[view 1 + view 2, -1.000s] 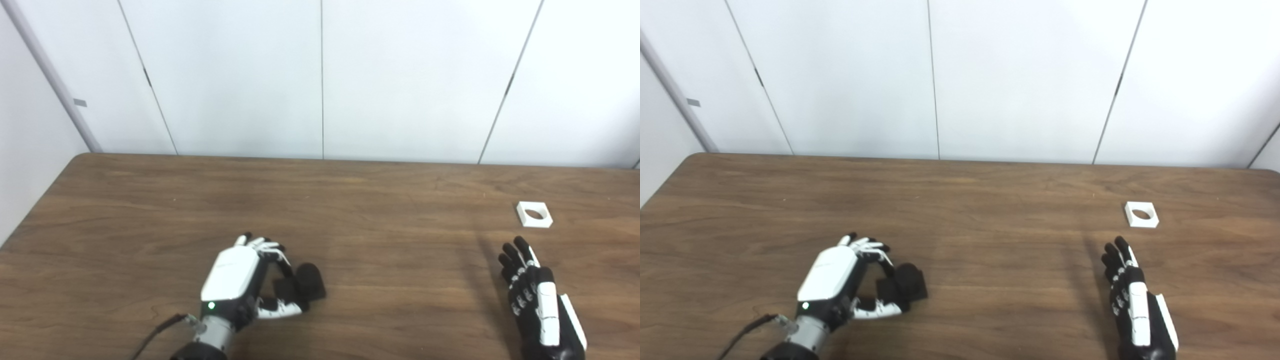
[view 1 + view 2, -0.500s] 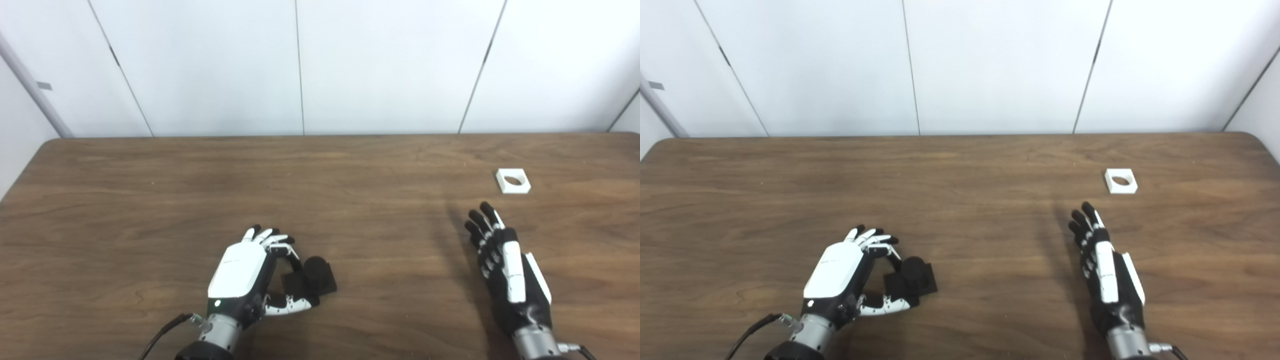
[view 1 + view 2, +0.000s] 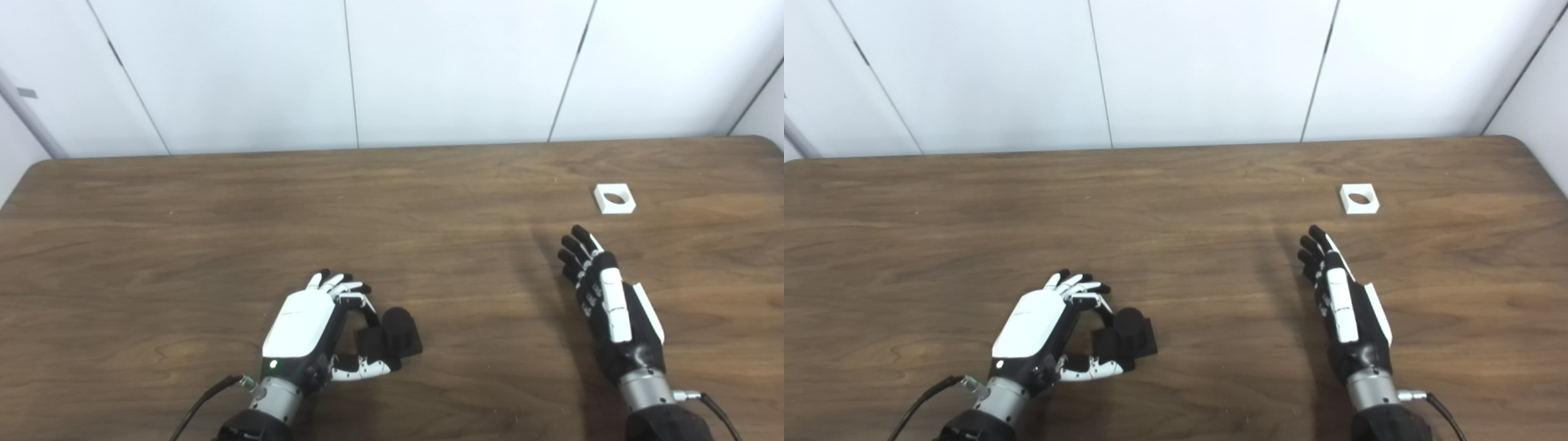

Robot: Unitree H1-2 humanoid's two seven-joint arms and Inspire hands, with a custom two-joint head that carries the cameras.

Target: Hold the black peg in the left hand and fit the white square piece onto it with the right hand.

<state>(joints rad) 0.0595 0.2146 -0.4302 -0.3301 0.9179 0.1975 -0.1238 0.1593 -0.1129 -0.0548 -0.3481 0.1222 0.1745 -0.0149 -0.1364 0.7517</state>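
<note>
Our left hand (image 3: 306, 334) pinches the black peg (image 3: 392, 334) by its base; a loose pinch could tip it. Our right hand (image 3: 606, 306), fingers straight, holds nothing; the white square piece (image 3: 614, 198) beyond its fingertips could skid.

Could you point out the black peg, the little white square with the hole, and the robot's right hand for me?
black peg (image 3: 399, 320): left eye view, on its round top.
white square piece (image 3: 614, 207): left eye view, on its front rim.
right hand (image 3: 1342, 301): right eye view, on its back.

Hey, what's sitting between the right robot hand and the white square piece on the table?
Nothing: only bare wooden table separates the right robot hand from the white square piece. Both head views show that stretch empty.
</note>
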